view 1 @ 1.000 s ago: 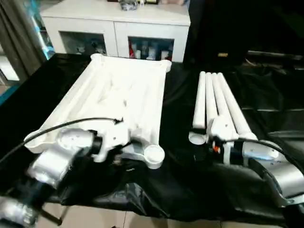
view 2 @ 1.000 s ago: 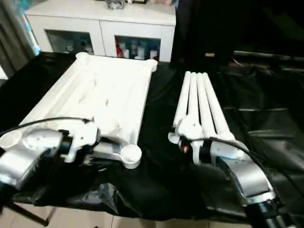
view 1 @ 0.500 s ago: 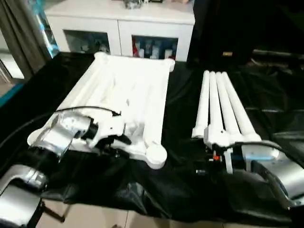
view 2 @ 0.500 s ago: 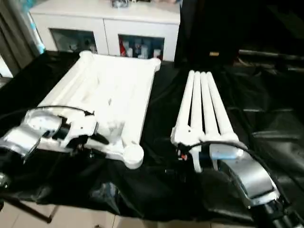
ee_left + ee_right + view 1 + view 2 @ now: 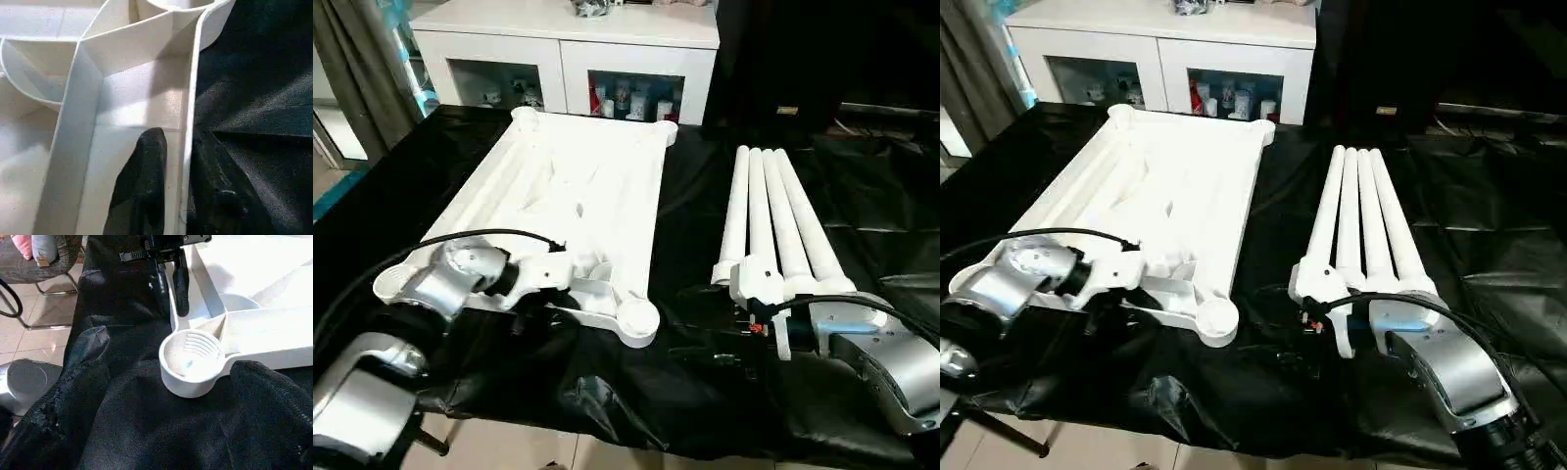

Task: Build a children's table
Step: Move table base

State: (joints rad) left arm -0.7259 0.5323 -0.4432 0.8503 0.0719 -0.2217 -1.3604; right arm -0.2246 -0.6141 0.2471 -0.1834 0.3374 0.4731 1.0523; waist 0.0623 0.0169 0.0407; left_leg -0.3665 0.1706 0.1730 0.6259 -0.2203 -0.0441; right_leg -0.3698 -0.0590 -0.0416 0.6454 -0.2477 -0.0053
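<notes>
On the black-draped surface (image 5: 401, 186), tabletop (image 5: 578, 196) lies underside up beside four legs (image 5: 773, 220); left gripper (image 5: 171, 289) fingers (image 5: 142, 181) straddle its near rim, pinching it; right gripper (image 5: 729, 352) fingers are open, near corner socket (image 5: 191, 357).

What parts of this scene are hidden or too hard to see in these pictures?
- Right tool: from the head views, its dark fingers blend into the black drape, so open or shut is unclear.
- Items behind the cabinet glass: too small to identify.
- Near ends of the four legs: partly covered by the right wrist.
- Tabletop near rim: partly behind the left tool.
</notes>
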